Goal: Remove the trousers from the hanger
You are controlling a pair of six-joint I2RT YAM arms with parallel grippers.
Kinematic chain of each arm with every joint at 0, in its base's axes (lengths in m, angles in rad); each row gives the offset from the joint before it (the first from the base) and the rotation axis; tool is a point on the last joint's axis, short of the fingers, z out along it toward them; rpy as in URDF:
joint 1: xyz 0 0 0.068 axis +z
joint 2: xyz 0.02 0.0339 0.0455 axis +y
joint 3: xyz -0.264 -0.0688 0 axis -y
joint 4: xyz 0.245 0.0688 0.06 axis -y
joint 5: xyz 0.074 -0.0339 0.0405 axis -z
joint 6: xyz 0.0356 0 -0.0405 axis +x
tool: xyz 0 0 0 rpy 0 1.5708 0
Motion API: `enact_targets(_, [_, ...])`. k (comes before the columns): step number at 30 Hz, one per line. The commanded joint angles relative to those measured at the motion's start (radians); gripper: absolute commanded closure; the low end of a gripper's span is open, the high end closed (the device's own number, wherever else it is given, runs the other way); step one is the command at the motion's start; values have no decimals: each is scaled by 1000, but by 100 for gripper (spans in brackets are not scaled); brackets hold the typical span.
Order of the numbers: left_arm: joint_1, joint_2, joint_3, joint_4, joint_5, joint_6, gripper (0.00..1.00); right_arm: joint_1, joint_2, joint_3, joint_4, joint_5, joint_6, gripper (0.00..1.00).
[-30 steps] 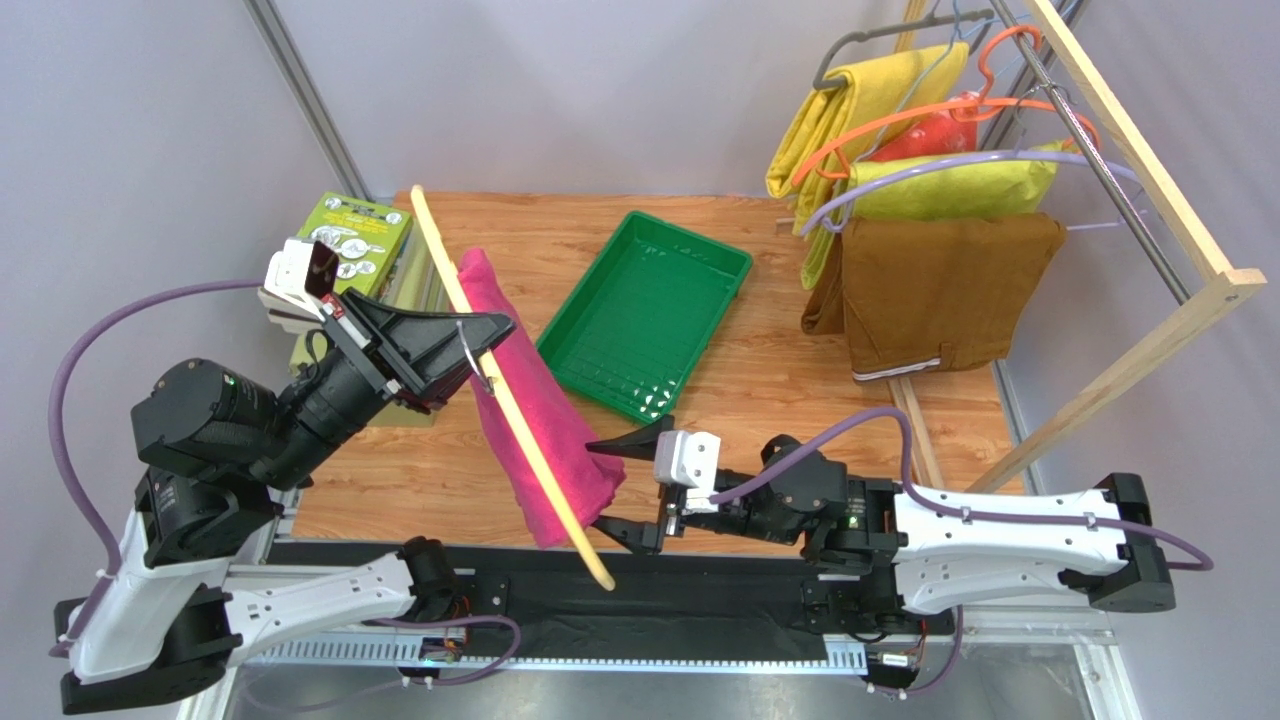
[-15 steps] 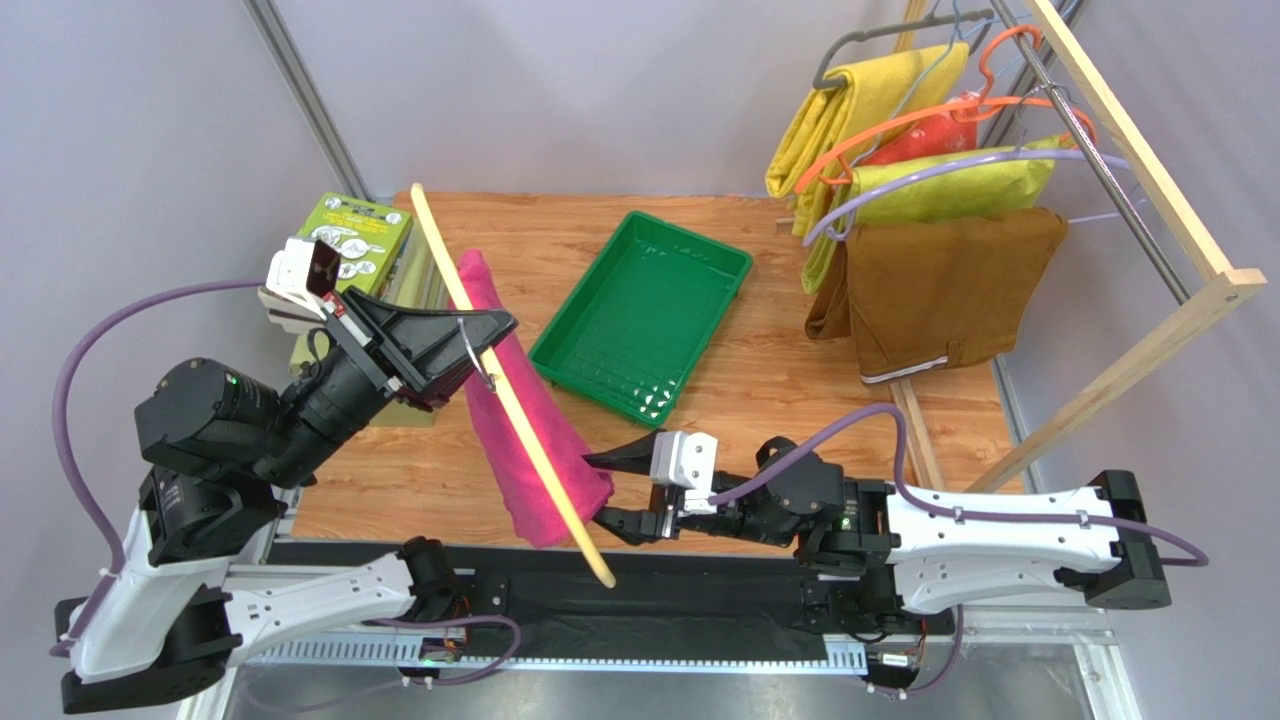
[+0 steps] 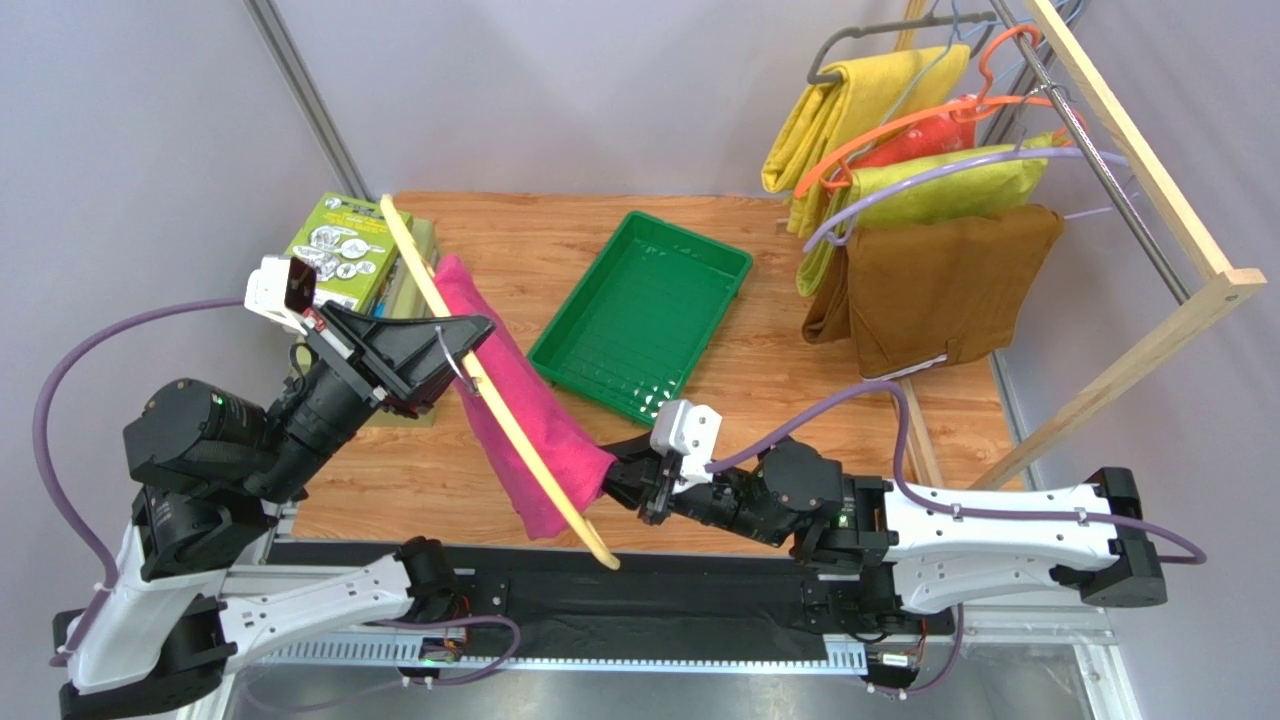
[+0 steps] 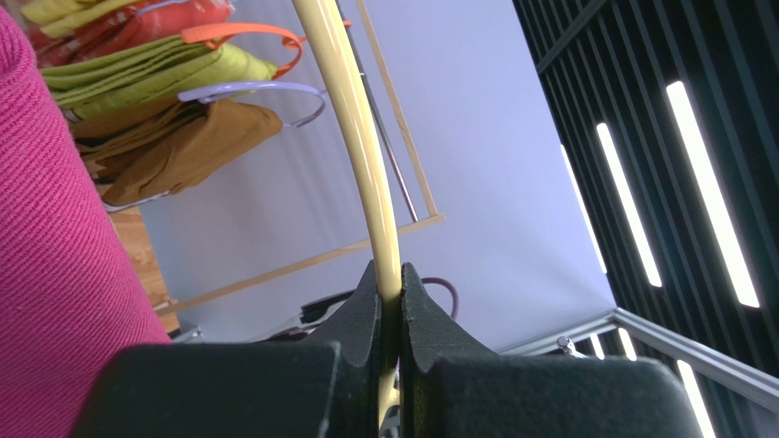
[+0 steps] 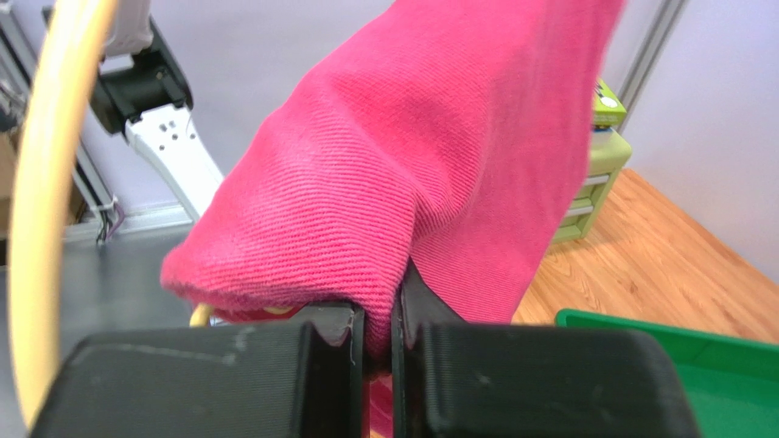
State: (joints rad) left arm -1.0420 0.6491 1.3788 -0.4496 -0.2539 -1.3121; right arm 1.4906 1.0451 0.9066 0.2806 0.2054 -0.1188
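The magenta-pink trousers [image 3: 519,405] hang folded over the pale cream-yellow hanger [image 3: 496,413], which runs slantwise above the table's near left. My left gripper [image 3: 451,353] is shut on the hanger, and its black fingers [image 4: 366,315] pinch the cream bar [image 4: 366,155] in the left wrist view, with pink cloth [image 4: 55,228] beside it. My right gripper [image 3: 628,477] is shut on the near lower end of the trousers. In the right wrist view a fold of the pink cloth [image 5: 430,155] is squeezed between the fingers [image 5: 334,338], and the hanger [image 5: 46,182] curves at the left.
A green tray [image 3: 646,315] lies on the wooden table [image 3: 781,375] behind the trousers. A green box [image 3: 349,240] stands at the far left. At the right a wooden rack [image 3: 1157,195] carries yellow, olive and brown garments [image 3: 932,293] on orange and lilac hangers.
My right gripper has shut on the cloth at the trousers' lower end. The left arm has shifted the hanger and trousers slightly left.
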Motion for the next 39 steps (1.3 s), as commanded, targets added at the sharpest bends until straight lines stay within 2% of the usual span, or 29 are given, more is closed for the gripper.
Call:
enact_targets(1, [-4, -57, -58, -26, -43, 45, 100, -3, -22, 89, 100, 141, 100, 100])
enact_targets(8, [-4, -106, -142, -124, -119, 97, 100, -4, -31, 110, 91, 262, 166, 100])
enact_targets(15, [-4, -172, -244, -143, -151, 112, 100, -7, -30, 144, 108, 356, 238, 100])
enact_targets(25, [-4, -299, -351, -218, -275, 109, 100, -7, -66, 209, 126, 397, 301, 100])
enact_targets(31, [-4, -341, -382, -245, -311, 97, 100, -7, -82, 236, 199, 437, 288, 100])
enact_targets(39, [-4, -407, -412, -297, -327, 71, 100, -7, -56, 281, 330, 571, 124, 100])
